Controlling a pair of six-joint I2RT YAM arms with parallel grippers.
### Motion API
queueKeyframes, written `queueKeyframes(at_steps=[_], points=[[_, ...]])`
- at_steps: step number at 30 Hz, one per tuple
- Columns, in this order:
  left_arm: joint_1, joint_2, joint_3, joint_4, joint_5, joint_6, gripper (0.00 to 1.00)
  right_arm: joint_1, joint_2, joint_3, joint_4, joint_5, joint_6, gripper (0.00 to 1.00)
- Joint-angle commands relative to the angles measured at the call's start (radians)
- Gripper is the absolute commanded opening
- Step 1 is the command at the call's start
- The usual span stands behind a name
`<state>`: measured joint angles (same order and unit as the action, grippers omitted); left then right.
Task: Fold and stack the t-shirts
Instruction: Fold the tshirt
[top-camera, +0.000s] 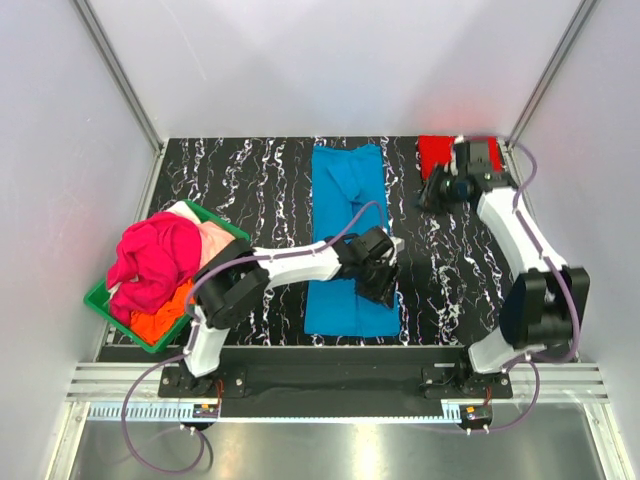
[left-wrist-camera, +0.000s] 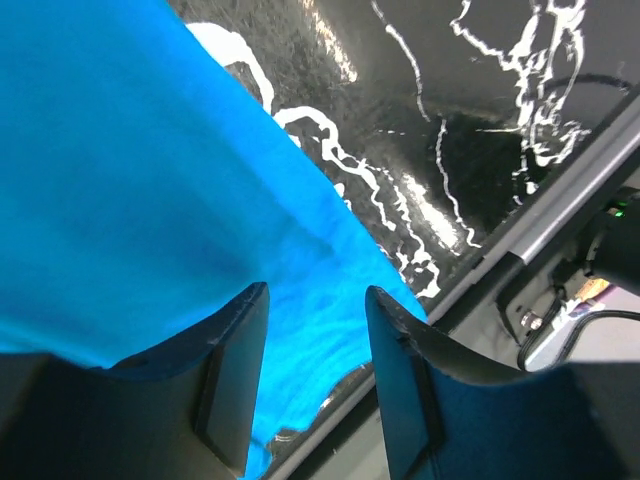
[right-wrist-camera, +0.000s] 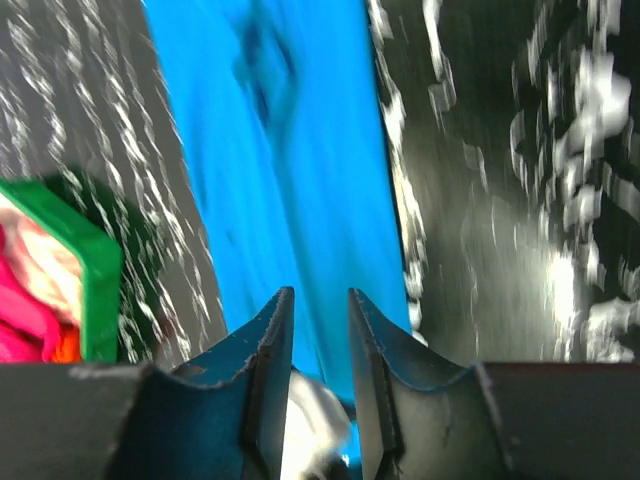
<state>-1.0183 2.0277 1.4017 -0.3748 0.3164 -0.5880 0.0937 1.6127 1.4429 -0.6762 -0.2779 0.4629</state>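
Note:
A bright blue t-shirt (top-camera: 345, 230) lies as a long narrow strip down the middle of the black marbled table; it also shows in the left wrist view (left-wrist-camera: 130, 180) and the right wrist view (right-wrist-camera: 280, 150). My left gripper (top-camera: 380, 283) hangs over the strip's right edge near its near end, open and empty (left-wrist-camera: 315, 300). A red t-shirt (top-camera: 434, 152) lies at the far right corner. My right gripper (top-camera: 428, 194) is just in front of it, open and empty (right-wrist-camera: 320, 305), facing the blue shirt. Magenta (top-camera: 150, 262) and orange (top-camera: 160, 320) shirts are heaped in the basket.
A green plastic basket (top-camera: 98, 300) stands at the left edge of the table and shows in the right wrist view (right-wrist-camera: 98, 275). White walls with metal posts enclose the table. A metal rail (left-wrist-camera: 560, 210) runs along the near edge.

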Motion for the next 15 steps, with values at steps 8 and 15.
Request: queueKeyframes(at_steps=[8, 15], points=[[0.050, -0.277, -0.173, -0.098, -0.056, 0.004, 0.49, 0.064, -0.292, -0.441, -0.036, 0.000, 0.118, 0.34], [-0.022, -0.311, -0.299, 0.042, -0.089, -0.151, 0.44, 0.064, -0.333, -0.469, -0.036, -0.021, 0.103, 0.35]])
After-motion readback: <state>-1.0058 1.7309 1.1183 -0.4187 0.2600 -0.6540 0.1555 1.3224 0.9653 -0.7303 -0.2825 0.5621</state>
